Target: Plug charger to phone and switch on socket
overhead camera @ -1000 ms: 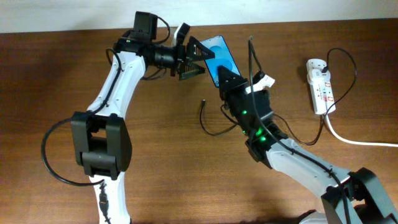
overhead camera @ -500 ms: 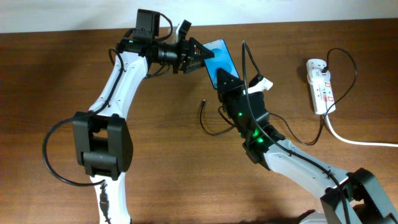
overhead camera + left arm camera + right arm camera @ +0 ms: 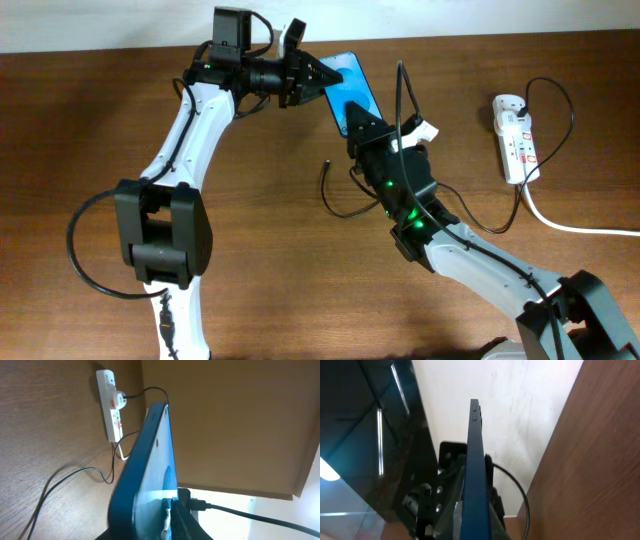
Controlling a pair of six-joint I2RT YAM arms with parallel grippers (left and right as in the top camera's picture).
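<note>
The phone is held tilted above the table, blue screen up, between both grippers. My left gripper is still closing on its far upper end; the left wrist view shows the phone edge-on between the jaws of the left gripper. From below, my right gripper is shut on the near end, and the phone stands edge-on between the jaws of that gripper. The charger lies loose on the table, plug tip free, and runs right to the white socket.
The socket's thick white cord trails off the right edge. The charger's slack loops on the wood under my right arm. A pale wall borders the far edge of the table. The socket also shows in the left wrist view.
My left gripper rose slightly at the phone's upper end and nearly closed on it from wide open. The right gripper kept its hold, and the phone shifted only slightly.
</note>
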